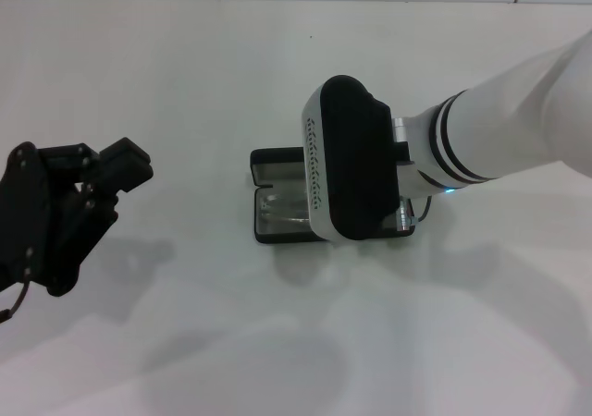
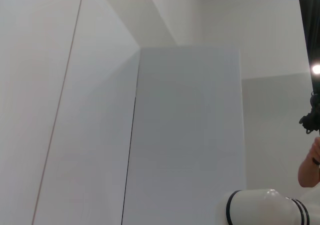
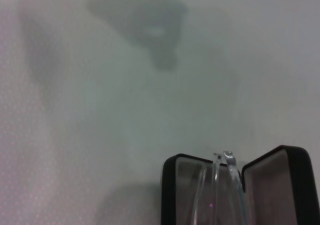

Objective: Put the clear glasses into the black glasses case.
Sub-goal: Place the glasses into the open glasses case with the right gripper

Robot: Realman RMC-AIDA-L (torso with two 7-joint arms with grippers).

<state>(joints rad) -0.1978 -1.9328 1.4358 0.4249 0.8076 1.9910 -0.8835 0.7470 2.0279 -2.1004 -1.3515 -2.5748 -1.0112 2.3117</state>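
The black glasses case (image 1: 265, 234) lies open in the middle of the white table, its grey lining showing. The clear glasses (image 1: 282, 209) rest inside it. My right gripper (image 1: 347, 162) hangs directly over the case, and its black and white housing covers the case's right half. In the right wrist view the open case (image 3: 295, 185) sits close below, with the see-through glasses (image 3: 231, 185) lying between its two halves. My left gripper (image 1: 116, 171) is parked off to the left, well away from the case.
The white table (image 1: 296, 342) spreads around the case on all sides. A tiled wall edge runs along the far side. The left wrist view faces walls and a white panel, with part of the right arm (image 2: 265, 207) low in it.
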